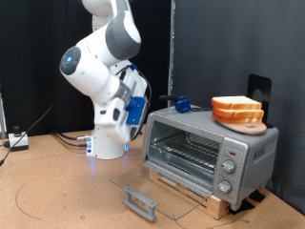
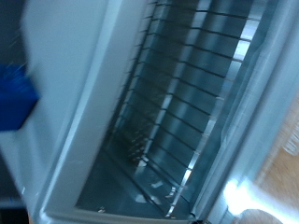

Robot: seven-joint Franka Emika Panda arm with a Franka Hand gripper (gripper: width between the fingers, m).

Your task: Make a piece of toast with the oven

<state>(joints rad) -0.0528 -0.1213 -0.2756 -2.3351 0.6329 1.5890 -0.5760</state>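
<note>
Silver-grey oven [image 1: 210,143] stands open, toast slices [image 1: 236,108] stacked on top; gripper [image 1: 145,103] beside it, jaws' state unclear.

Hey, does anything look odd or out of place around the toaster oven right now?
Nothing looks damaged or spilled. The oven stands with its glass door dropped fully open and its wire rack bare, while the bread slices sit stacked on its roof instead of inside. The hand is beside the oven on the exterior view's left.
</note>
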